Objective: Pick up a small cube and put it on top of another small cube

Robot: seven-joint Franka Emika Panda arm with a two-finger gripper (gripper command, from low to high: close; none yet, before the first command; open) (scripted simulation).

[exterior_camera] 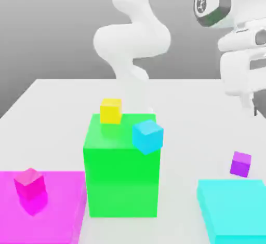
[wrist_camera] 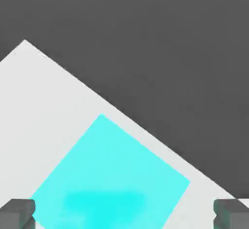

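The small purple cube (exterior_camera: 240, 163) lies on the white table (exterior_camera: 197, 113) at the exterior view's right, just behind a flat cyan slab (exterior_camera: 234, 212). My gripper (exterior_camera: 250, 105) hangs well above and behind this cube, clear of it. In the hand view the gripper (wrist_camera: 124, 213) is open, its two grey fingertips (wrist_camera: 17, 212) far apart with nothing between them, and the cyan slab (wrist_camera: 112, 174) lies below. Other small cubes are a yellow one (exterior_camera: 110, 110), a light blue one (exterior_camera: 147, 136) and a magenta-pink one (exterior_camera: 29, 183).
A big green block (exterior_camera: 122, 170) stands mid-table, with the yellow cube on top and the blue cube tilted at its upper right edge. The pink cube rests on a flat magenta slab (exterior_camera: 57, 212) at the exterior view's left. The arm's white links (exterior_camera: 132, 35) rise behind.
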